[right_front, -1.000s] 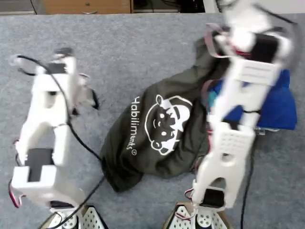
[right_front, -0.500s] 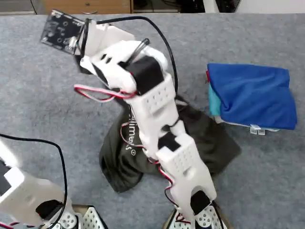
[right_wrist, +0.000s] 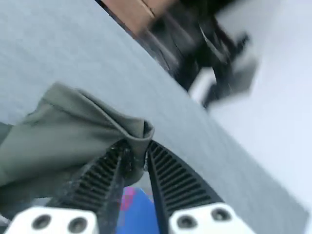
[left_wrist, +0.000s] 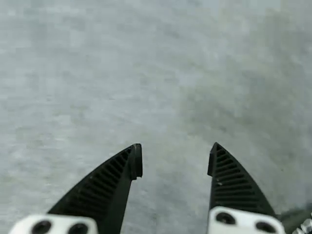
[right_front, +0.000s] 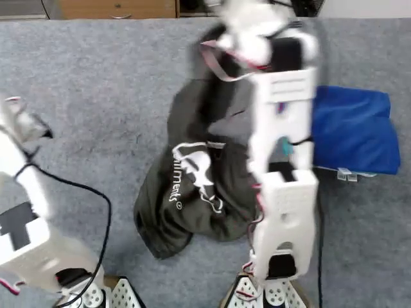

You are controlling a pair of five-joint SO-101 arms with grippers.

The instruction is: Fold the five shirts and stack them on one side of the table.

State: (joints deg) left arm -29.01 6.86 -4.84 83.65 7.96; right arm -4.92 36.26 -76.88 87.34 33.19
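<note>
The right gripper [right_wrist: 138, 148] pinches a lifted fold of the dark green printed shirt [right_front: 192, 199]; the rest lies crumpled mid-table (partly under the right arm). A folded blue shirt [right_front: 359, 128] sits just beside it. The left gripper [left_wrist: 175, 146] gapes over the grey table [right_front: 96, 96].
</note>
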